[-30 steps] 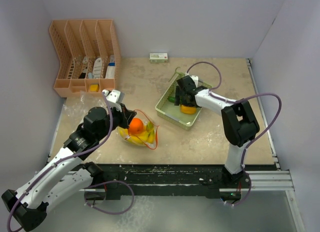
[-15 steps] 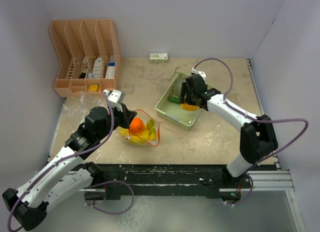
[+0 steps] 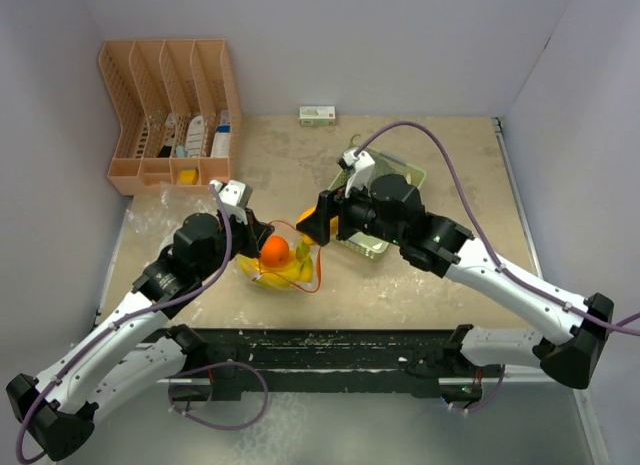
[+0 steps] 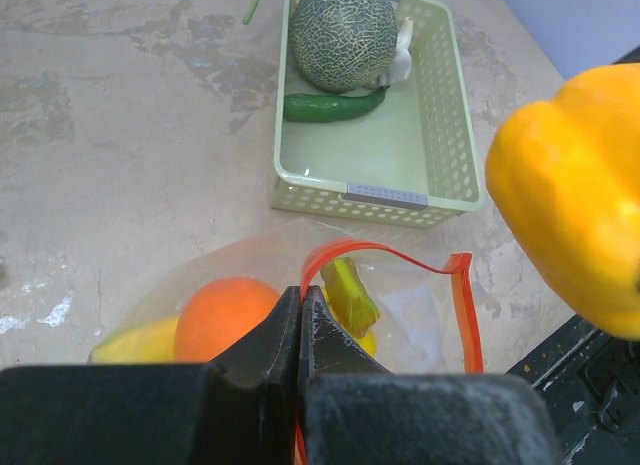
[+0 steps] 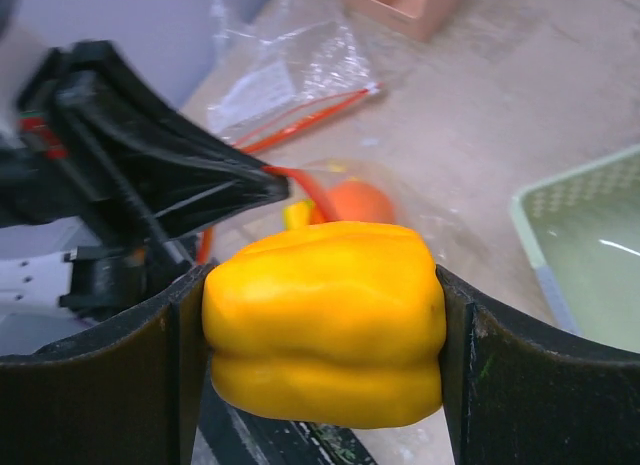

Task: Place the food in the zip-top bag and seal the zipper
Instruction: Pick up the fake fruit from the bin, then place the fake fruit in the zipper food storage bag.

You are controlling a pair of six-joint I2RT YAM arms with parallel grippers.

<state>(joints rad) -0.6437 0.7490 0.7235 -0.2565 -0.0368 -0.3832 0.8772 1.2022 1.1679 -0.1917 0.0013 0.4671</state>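
Observation:
A clear zip-top bag (image 3: 303,277) with a red zipper lies open on the table, holding an orange (image 3: 273,251) and a yellow banana bunch (image 3: 287,274). My left gripper (image 4: 300,297) is shut on the bag's red rim (image 4: 385,250) and holds it up. My right gripper (image 5: 322,285) is shut on a yellow bell pepper (image 5: 325,335), held just above and right of the bag mouth (image 3: 305,219). A netted melon (image 4: 343,35), a dark green cucumber (image 4: 335,105) and a small white piece (image 4: 403,60) lie in the pale green basket (image 4: 385,192).
A peach file organizer (image 3: 170,110) stands at the back left. A small white box (image 3: 317,114) lies by the back wall. A second clear bag (image 5: 290,70) lies at the left. The green basket (image 3: 362,247) sits under my right arm.
My right arm has lifted the yellow pepper out of the basket and swung left with it to the bag's mouth. My left gripper has kept hold of the rim.

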